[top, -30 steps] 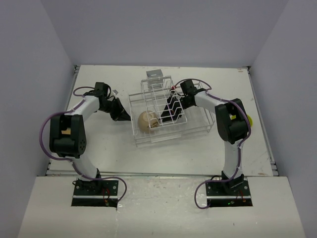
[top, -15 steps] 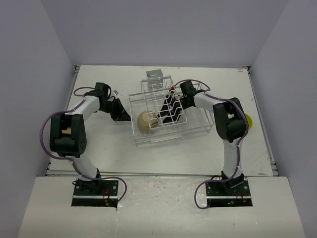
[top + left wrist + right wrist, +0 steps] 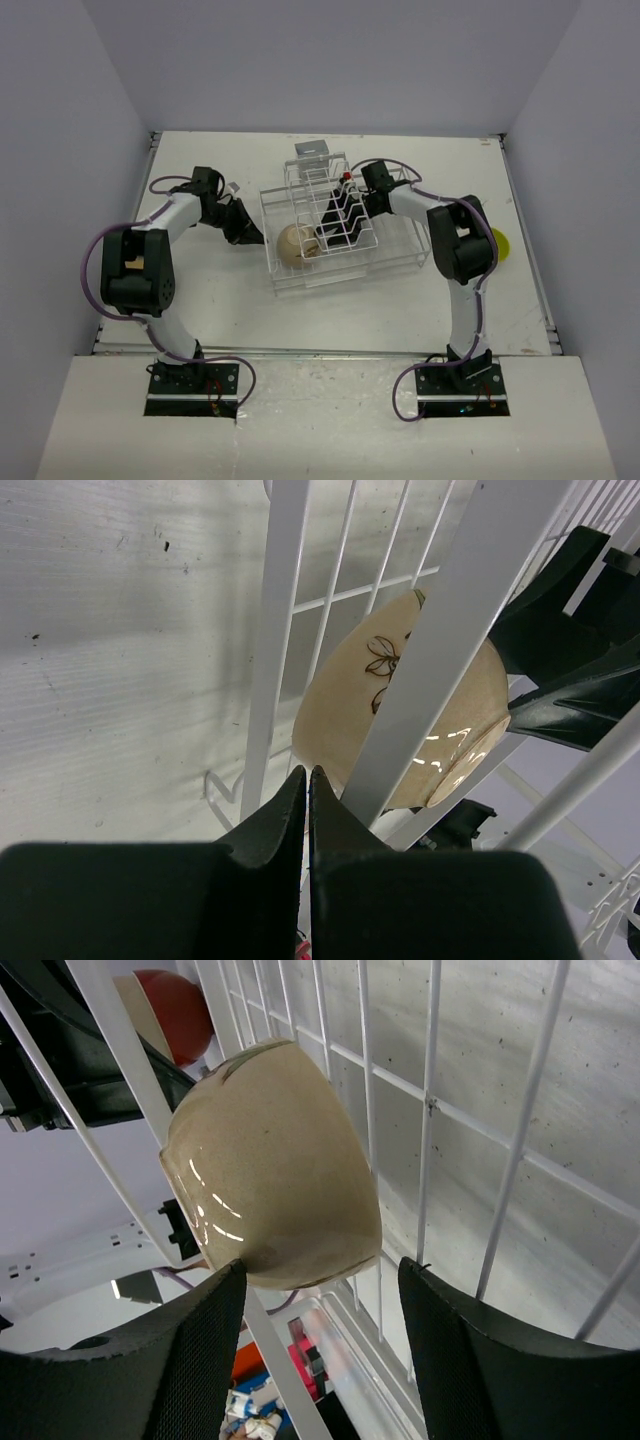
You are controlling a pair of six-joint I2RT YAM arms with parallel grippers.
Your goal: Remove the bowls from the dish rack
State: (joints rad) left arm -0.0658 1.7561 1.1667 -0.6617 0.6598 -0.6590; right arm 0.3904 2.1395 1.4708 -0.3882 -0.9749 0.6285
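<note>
The white wire dish rack stands mid-table. A beige bowl with a brown flower sketch lies tipped on its side in the rack's left part. My left gripper is shut and empty just outside the rack's left wall; in the left wrist view its tips meet in front of a rack wire, with the bowl behind. My right gripper reaches in from the right, open, and the beige bowl sits just ahead of its fingers. A red bowl shows farther back.
White wire plate-slot dividers fill the rack's middle around my right gripper. A grey block sits behind the rack. A yellow-green round thing lies on the table beside the right arm's elbow. Walls close in on three sides.
My right gripper's jaws have opened wide and the arm has shifted slightly, uncovering more of the yellow-green thing. The left arm and the beige bowl have stayed in place.
</note>
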